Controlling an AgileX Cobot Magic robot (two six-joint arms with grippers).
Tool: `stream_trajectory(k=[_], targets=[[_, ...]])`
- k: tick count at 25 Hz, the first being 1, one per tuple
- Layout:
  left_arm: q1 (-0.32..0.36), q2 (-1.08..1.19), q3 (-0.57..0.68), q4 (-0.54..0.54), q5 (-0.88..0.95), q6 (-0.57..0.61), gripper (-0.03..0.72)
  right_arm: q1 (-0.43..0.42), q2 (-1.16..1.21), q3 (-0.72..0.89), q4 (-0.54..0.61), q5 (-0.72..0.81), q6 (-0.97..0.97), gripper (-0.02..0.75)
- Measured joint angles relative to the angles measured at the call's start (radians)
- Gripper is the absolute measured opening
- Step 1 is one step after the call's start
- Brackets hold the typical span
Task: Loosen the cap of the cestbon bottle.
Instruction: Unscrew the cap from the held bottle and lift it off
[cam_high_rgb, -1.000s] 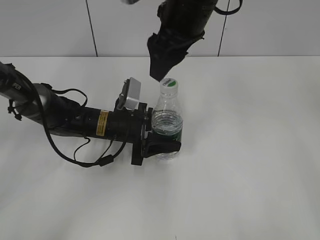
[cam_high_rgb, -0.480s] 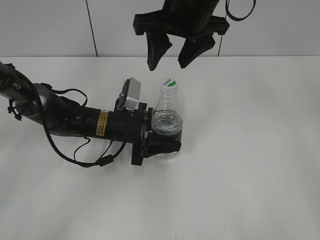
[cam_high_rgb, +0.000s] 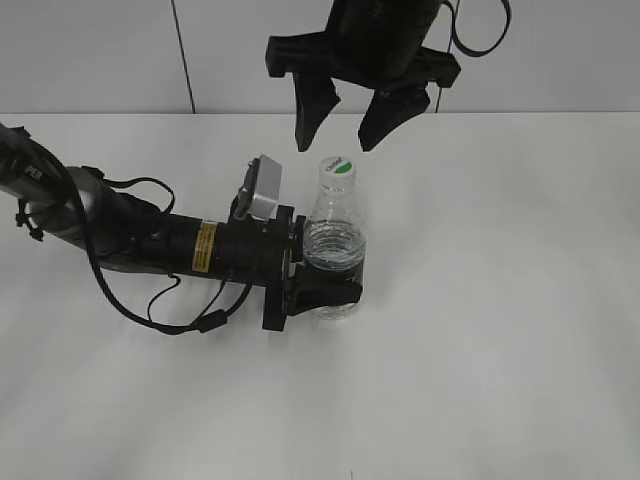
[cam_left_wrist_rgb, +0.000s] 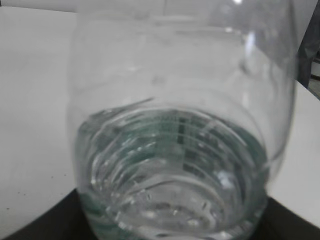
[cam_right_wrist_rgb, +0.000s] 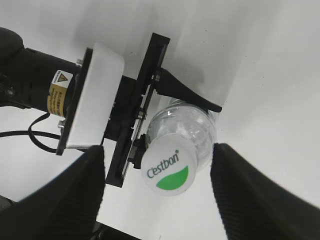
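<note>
Clear plastic cestbon bottle (cam_high_rgb: 333, 248) is standing upright on the white bench (cam_high_rgb: 500, 300), left gripper (cam_high_rgb: 325, 292) jaws clamping its lower body; right gripper (cam_high_rgb: 347, 118) is hovering above the cap (cam_high_rgb: 339, 167), jaws spread apart.

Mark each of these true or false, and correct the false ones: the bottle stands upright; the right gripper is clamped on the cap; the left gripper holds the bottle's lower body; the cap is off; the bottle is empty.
1. The cestbon bottle stands upright on the table. True.
2. The right gripper is clamped on the cap. False: it hangs open above the cap, apart from it.
3. The left gripper holds the bottle's lower body. True.
4. The cap is off. False: it sits on the neck.
5. The bottle is empty. False: water shows inside.
</note>
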Motion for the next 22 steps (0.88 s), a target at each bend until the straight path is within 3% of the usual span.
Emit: stream_trajectory(k=[22], targets=[[0.0,0.0,0.0,0.001,-0.001,0.0,0.412,0.0,0.0,0.055,-0.015,0.0,0.041,0.503]])
